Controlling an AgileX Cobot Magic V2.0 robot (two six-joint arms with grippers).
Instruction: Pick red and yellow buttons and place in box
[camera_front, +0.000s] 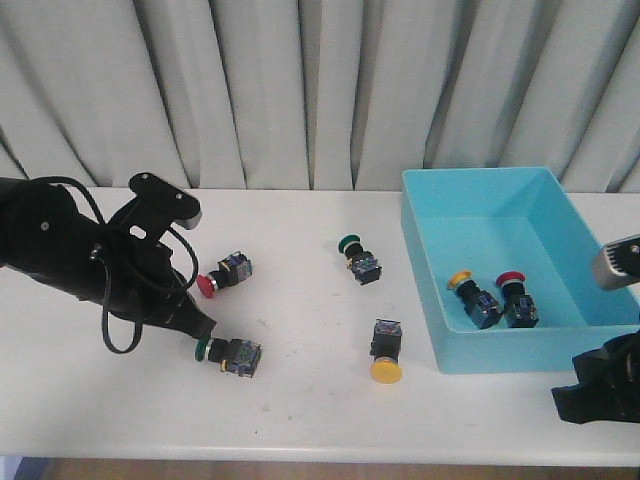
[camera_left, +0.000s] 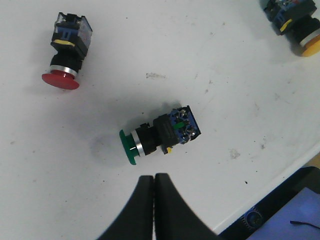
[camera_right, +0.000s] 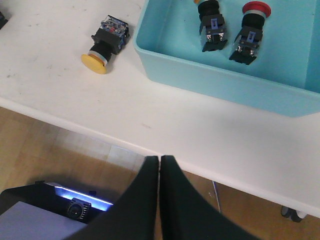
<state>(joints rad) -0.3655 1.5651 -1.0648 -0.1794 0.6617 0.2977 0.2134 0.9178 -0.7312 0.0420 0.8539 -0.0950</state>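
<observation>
The left gripper (camera_left: 154, 182) is closed on nothing, well above the table, near a green button (camera_front: 228, 353) in the picture. At its 11 o'clock in the left wrist view a red button (camera_front: 222, 274) lies unobstructed; a yellow button (camera_front: 385, 353) rests near the box (camera_front: 500, 352) wall. The right gripper (camera_right: 159, 165), also closed and empty, is held beyond the table edge (camera_right: 75, 127).

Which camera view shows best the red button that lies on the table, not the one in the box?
The left wrist view: the red button is large there, with cap and body sharp. The front view shows it small, beside the left arm. The right wrist view does not show it.
</observation>
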